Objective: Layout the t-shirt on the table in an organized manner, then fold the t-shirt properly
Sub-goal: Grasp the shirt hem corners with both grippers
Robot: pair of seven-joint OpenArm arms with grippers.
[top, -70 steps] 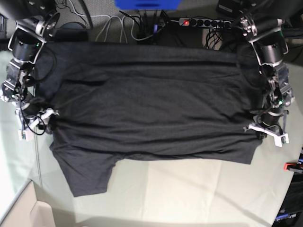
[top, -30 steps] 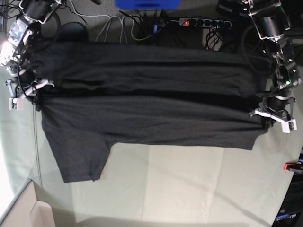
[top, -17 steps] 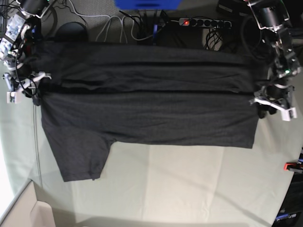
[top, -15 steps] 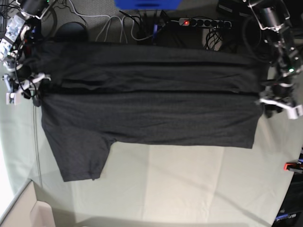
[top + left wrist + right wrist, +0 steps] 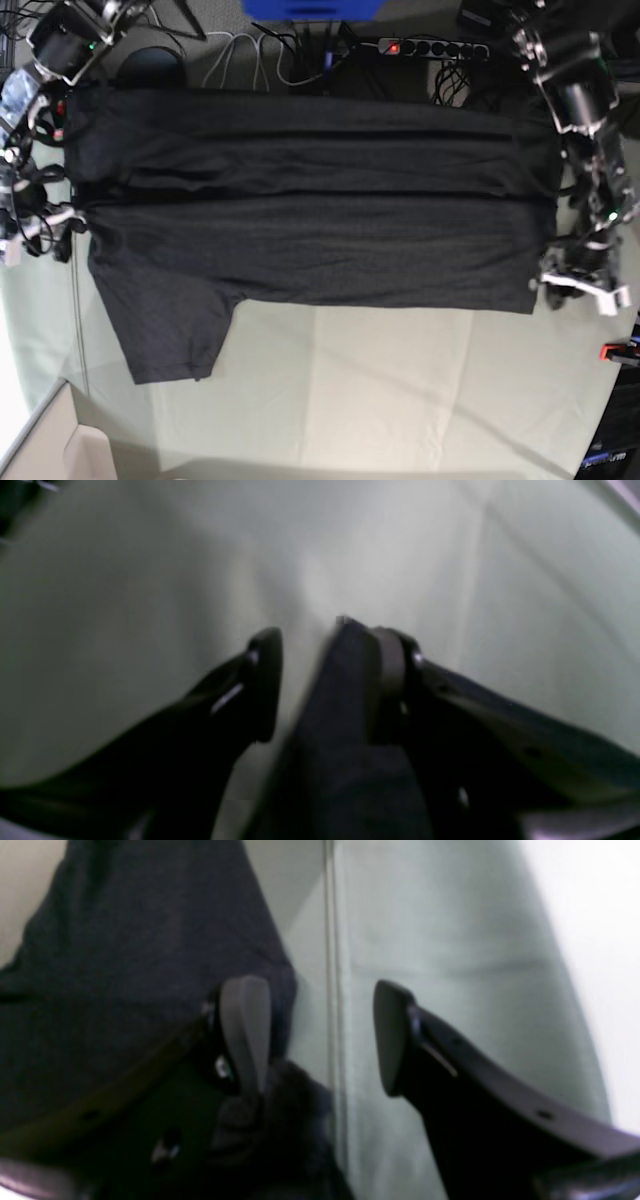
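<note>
Both grippers, left gripper [image 5: 577, 283] and right gripper [image 5: 40, 225], are releasing and backing off the t-shirt [image 5: 310, 215], jaws now spread, while it is lying flat across the bench [image 5: 400, 390] with one sleeve pointing toward the near edge.

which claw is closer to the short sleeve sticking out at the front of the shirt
Right. The right claw sits at the t-shirt's edge just above that sleeve. The left claw is at the opposite end, by the hem.
</note>
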